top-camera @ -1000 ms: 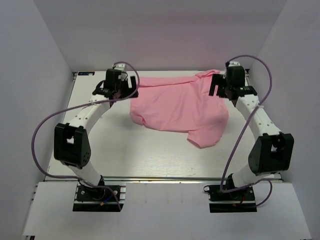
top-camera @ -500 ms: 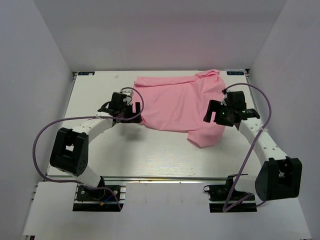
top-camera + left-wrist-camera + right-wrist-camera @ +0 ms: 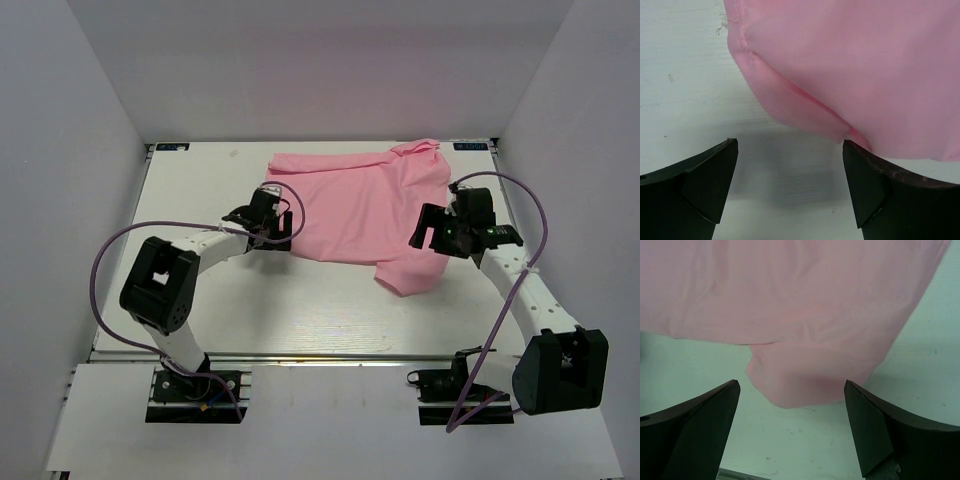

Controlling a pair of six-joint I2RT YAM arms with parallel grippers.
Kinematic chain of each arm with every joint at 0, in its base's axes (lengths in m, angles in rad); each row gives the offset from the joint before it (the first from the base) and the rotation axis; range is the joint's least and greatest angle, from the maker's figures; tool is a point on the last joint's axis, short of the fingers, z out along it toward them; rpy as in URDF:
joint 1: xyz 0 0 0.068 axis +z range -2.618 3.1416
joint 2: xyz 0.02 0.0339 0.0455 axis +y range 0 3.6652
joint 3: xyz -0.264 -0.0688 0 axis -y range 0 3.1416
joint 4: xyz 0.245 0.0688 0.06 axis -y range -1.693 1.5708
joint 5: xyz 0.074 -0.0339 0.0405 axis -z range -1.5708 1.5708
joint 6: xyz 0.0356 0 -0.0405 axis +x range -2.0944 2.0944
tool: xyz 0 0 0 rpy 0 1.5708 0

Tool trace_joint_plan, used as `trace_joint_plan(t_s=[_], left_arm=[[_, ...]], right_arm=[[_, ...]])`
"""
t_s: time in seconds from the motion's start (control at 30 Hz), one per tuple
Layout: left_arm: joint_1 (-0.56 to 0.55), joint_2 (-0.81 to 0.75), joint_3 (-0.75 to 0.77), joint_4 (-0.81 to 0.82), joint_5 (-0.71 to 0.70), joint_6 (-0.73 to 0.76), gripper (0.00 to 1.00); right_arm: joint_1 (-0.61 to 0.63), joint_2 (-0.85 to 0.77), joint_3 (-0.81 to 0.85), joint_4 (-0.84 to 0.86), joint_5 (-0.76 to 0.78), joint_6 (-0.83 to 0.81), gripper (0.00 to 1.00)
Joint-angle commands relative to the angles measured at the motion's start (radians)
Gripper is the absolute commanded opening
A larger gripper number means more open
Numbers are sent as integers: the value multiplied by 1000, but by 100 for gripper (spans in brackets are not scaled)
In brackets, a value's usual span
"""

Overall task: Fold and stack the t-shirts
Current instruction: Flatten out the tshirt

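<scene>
The light-pink t-shirt (image 3: 355, 205) lies spread and slightly rumpled on the back middle of the white table, with one sleeve (image 3: 408, 272) pointing toward the near side. My left gripper (image 3: 280, 232) is open and empty, low at the shirt's near-left edge. In the left wrist view the rolled hem of the shirt (image 3: 855, 65) lies just ahead of the left gripper (image 3: 790, 145), close to the right fingertip (image 3: 860, 165). My right gripper (image 3: 432, 232) is open and empty above the shirt's right side. In the right wrist view the right gripper (image 3: 791, 385) frames the sleeve (image 3: 810, 375).
The white table (image 3: 200, 190) is enclosed by grey walls at the left, right and back. Purple cables (image 3: 100, 260) loop from both arms. Bare tabletop (image 3: 300, 310) lies between the shirt and the arm bases.
Both grippers have come from the shirt's back corners toward its near side. The left gripper moved down to the shirt's near-left edge. The shirt now lies flat, its back edge released.
</scene>
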Motion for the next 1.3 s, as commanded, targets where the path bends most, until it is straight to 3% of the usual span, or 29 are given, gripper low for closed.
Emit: trace_joint_plan(t_s=[0.0,0.23,0.33,0.67,0.77,0.93,1.0,1.27], left_arm=[[-16,38,51,37,-61,-17,94],[-25,109,98,16,-152,-52,83],[-25,109,98,7,-152,-72,73],[-25,90,78,28,-112,-72,53],[-25,90,78,37,-103,-72,47],[-25,90,78,37,-103,-72,34],[-25,90,78,28,-103,-72,28],[-25,90,78,19,-94,-72,21]], right_arm=[[2,-30,-15,6,-18,7,90],[5,-96,-56,-34,7,4,90],[2,-100,-64,-58,1,-5,90],[40,-70,-105,-180,-42,-51,90],[100,-53,-113,-169,-81,-65,85],[213,7,-102,-135,-59,-73,85],[241,39,-87,-117,-24,-68,85],[405,194,-31,-86,206,-31,83]])
